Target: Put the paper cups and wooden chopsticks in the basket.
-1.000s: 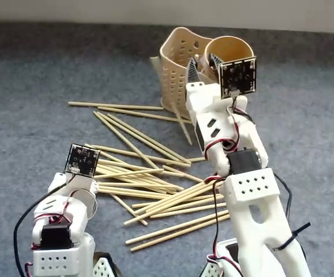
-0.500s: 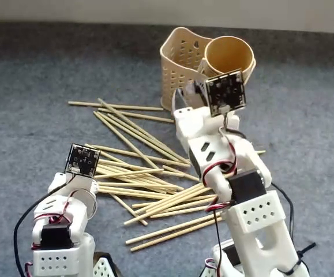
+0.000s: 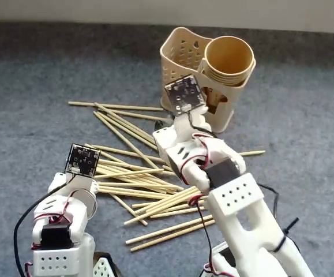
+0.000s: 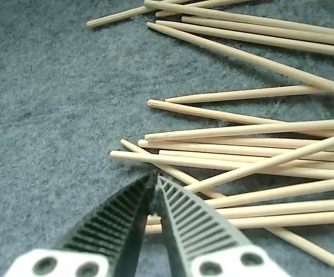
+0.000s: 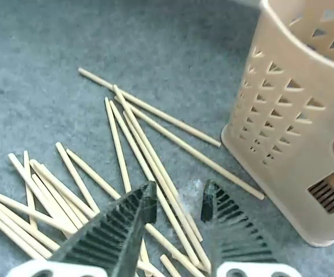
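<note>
A stack of paper cups (image 3: pixel 229 57) stands inside the beige perforated basket (image 3: pixel 181 55) at the back of the grey carpet. Many wooden chopsticks (image 3: pixel 138 173) lie scattered on the carpet in front of it. My right gripper (image 5: pixel 178 199) is open and empty, hovering over chopsticks (image 5: pixel 138 133) just beside the basket's wall (image 5: pixel 288 115). In the high view the right arm (image 3: pixel 201 161) stretches toward the basket's front left. My left gripper (image 4: pixel 155 180) is shut on nothing, its tip low over the ends of several chopsticks (image 4: pixel 241 144). The left arm (image 3: pixel 68 196) stands at the near left.
Bare grey carpet (image 3: pixel 34 81) spreads to the left of the chopstick pile and to the right of the basket. A pale wall edge runs along the back.
The right arm has drawn back from the basket's rim and swung down and left over the chopsticks. The left arm has stayed still.
</note>
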Controlling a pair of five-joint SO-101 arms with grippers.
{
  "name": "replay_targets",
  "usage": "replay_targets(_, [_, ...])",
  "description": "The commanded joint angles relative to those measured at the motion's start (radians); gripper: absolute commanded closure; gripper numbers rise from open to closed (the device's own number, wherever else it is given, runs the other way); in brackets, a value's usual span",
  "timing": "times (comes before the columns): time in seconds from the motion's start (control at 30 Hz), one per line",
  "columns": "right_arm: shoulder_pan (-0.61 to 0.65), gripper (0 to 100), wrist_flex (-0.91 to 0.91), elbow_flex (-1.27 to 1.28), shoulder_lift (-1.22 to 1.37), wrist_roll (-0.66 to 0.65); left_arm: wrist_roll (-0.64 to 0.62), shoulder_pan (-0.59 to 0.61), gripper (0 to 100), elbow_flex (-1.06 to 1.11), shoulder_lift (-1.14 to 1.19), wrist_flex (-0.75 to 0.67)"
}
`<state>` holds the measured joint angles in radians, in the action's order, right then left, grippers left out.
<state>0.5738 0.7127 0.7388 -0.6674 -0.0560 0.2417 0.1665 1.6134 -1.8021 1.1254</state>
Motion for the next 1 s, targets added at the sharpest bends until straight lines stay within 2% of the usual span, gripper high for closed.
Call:
replay_targets(0.0, [0.027, 86.1, 0.001, -0.019, 0.081, -0.009, 0.006, 0.010, 99, -0.008, -0.010, -0.005])
replay_targets(0.23, [0.045, 86.1, 0.001, -0.107, 0.275, -0.051, 0.006, 0.012, 99, -0.010, -0.010, -0.005])
replay_targets(0.47, [0.113, 86.1, -0.001, -0.213, 0.478, -0.049, 0.005, 0.087, 99, -0.016, -0.010, -0.006])
replay_targets(0.97, [0.180, 86.1, -0.001, -0.547, 0.889, -0.049, 0.005, 0.088, 99, -0.013, -0.010, -0.006])
